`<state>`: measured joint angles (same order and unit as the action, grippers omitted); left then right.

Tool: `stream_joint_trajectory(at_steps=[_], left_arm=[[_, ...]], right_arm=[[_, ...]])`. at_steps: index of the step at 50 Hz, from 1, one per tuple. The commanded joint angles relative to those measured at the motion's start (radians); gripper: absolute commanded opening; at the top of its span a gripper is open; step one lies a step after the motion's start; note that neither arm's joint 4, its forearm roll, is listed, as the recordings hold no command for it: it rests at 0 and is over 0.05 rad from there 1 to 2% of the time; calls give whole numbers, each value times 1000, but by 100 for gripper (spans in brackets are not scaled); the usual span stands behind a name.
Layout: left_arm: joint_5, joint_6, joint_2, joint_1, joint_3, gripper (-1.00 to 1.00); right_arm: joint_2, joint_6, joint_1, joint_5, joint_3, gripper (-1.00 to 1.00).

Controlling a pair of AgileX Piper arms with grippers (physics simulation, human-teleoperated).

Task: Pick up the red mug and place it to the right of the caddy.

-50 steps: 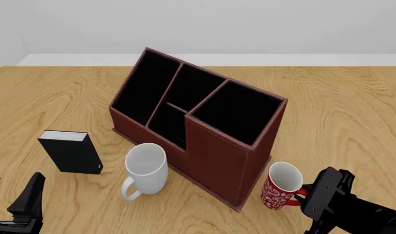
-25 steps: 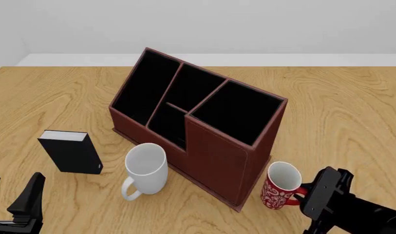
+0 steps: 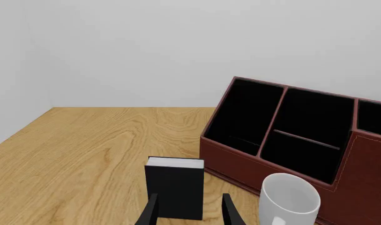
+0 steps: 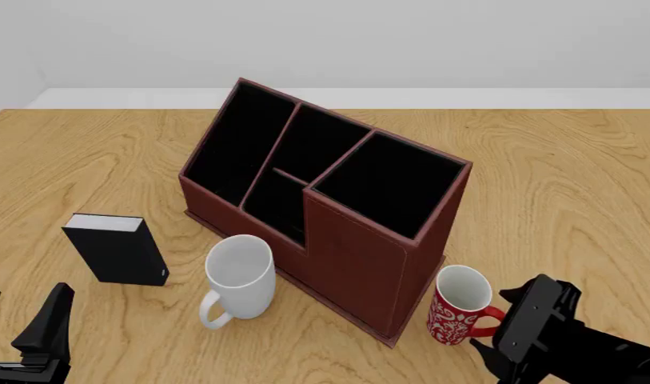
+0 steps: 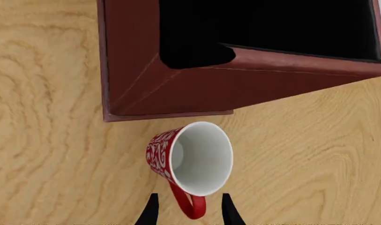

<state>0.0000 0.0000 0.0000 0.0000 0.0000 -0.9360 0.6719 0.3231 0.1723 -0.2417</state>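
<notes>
Front view overlooks the table [image 4: 580, 160]; both wrist views share the caddy [image 3: 315, 140].

right gripper [image 5: 187, 210] fingers spread; left gripper [image 3: 187, 211] fingers parted, low.

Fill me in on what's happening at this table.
The right end effector is at the red mug, its fingers on either side of the handle, apparently open after just letting go of the mug. The mug stands upright on the table beside the caddy's near right corner. The left end effector idles open, facing a black box. A white mug stands in front of the caddy.
</notes>
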Motion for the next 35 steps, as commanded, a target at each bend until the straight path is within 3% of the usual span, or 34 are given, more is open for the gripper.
stream_joint_trajectory(at_steps=[1, 12, 16, 25, 27, 28, 29, 30, 31, 32, 33, 35], left_arm=[[0, 0, 0, 0, 0, 100], [0, 0, 0, 0, 0, 100], [0, 0, 0, 0, 0, 100], [0, 0, 0, 0, 0, 100], [0, 0, 0, 0, 0, 100], [0, 0, 0, 0, 0, 100], [0, 0, 0, 0, 0, 100], [0, 0, 0, 0, 0, 100], [0, 0, 0, 0, 0, 100], [0, 0, 0, 0, 0, 100], [0, 0, 0, 0, 0, 100], [0, 0, 0, 0, 0, 100]], right_arm=[[15, -4, -5, 22, -4, 100], [65, -8, -41, 92, -43, 100], [202, 9, -63, 230, -100, 100], [324, 5, -90, 361, -157, 100], [415, -5, -101, 470, -223, 100], [416, -5, -101, 471, -223, 100], [480, -15, -105, 543, -257, 100], [482, -15, -105, 545, -257, 100], [554, -9, -104, 614, -269, 100], [555, -9, -104, 615, -269, 100], [608, -42, -106, 686, -317, 100], [664, -32, -107, 740, -331, 100]])
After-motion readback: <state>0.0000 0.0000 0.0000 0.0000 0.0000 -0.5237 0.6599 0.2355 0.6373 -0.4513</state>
